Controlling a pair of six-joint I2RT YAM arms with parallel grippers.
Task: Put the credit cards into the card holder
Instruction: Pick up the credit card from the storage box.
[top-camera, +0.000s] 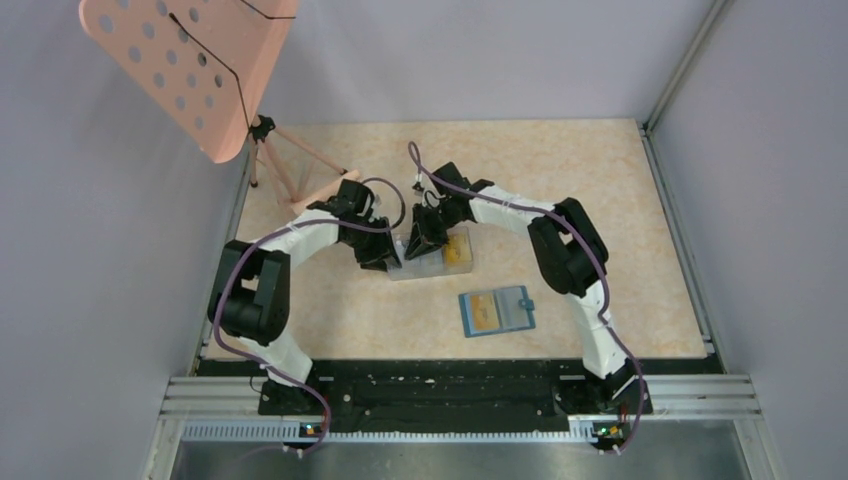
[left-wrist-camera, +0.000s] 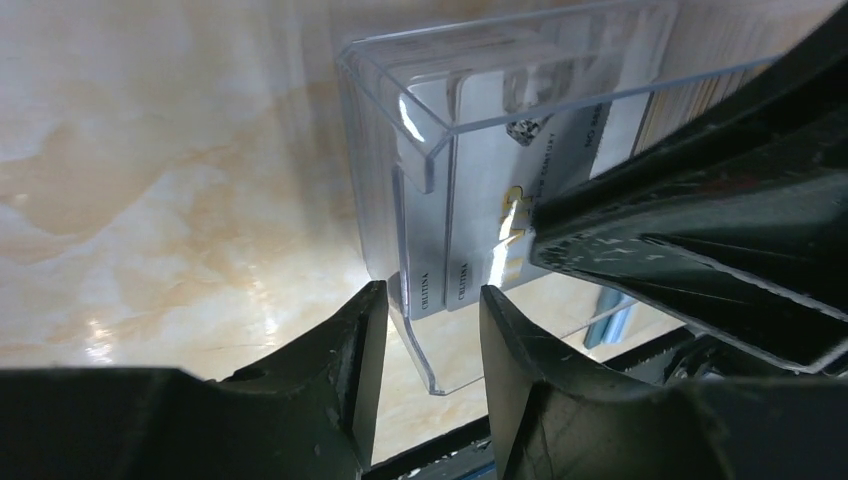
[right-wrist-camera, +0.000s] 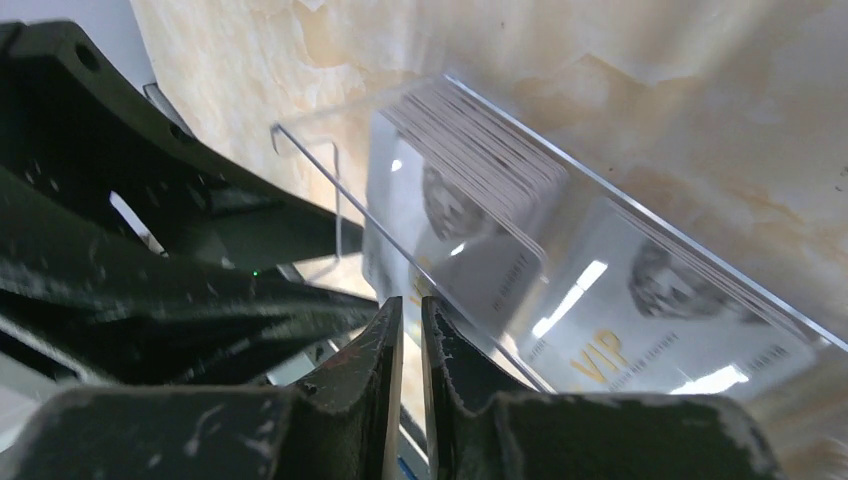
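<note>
The card holder (top-camera: 497, 311), a teal-blue wallet, lies open on the table at centre front with an orange-yellow card (top-camera: 483, 313) in its left side. More whitish credit cards (left-wrist-camera: 480, 200) stand stacked in a clear plastic box (top-camera: 437, 262); they also show in the right wrist view (right-wrist-camera: 480, 160). My left gripper (left-wrist-camera: 432, 312) is open, its jaws either side of the box's clear end wall without touching it. My right gripper (right-wrist-camera: 411, 318) points down at the box's near wall, its jaws closed to a narrow slit with nothing seen between them.
A pink perforated plate (top-camera: 185, 70) on a tripod (top-camera: 290, 175) stands at the back left. The two grippers (top-camera: 405, 250) are close together over the clear box. Grey walls enclose the table on three sides.
</note>
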